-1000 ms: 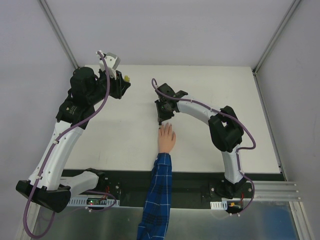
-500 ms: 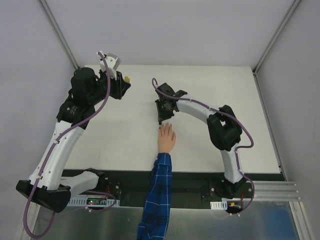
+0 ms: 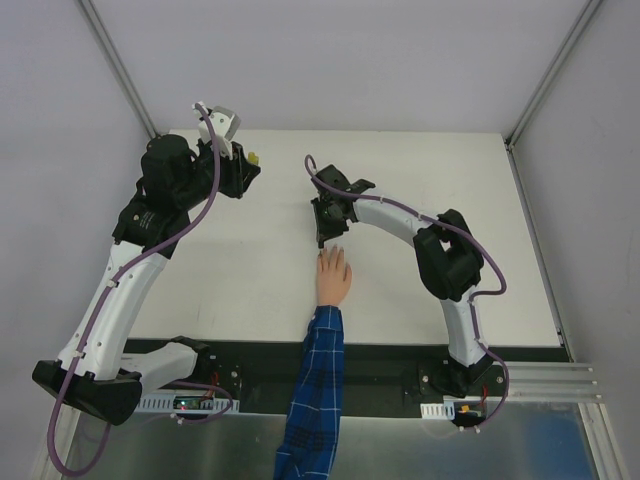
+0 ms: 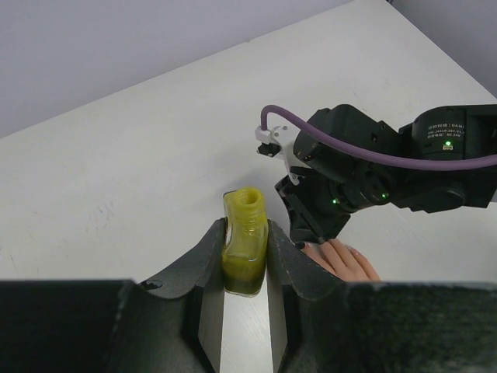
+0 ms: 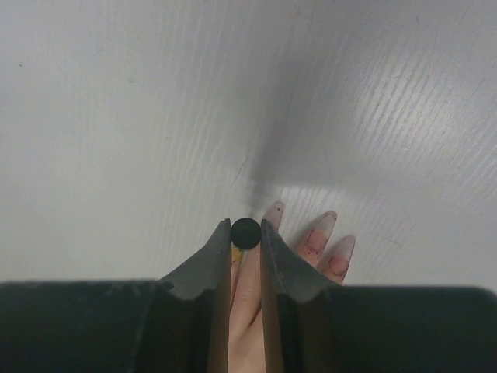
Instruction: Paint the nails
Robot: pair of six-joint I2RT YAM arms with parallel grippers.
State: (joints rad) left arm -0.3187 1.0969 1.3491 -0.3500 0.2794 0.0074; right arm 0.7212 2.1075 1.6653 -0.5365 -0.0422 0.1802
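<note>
— What's on my white table?
— I log a mannequin hand flat at mid near edge, nails toward the far edge, plaid sleeve crossing the near edge.

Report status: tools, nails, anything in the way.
Left tool shut on open polish bottle. Right tool shut on black cap, over mannequin hand fingers. Visible nails pinkish, smudged. Nothing seen in the way.
</note>
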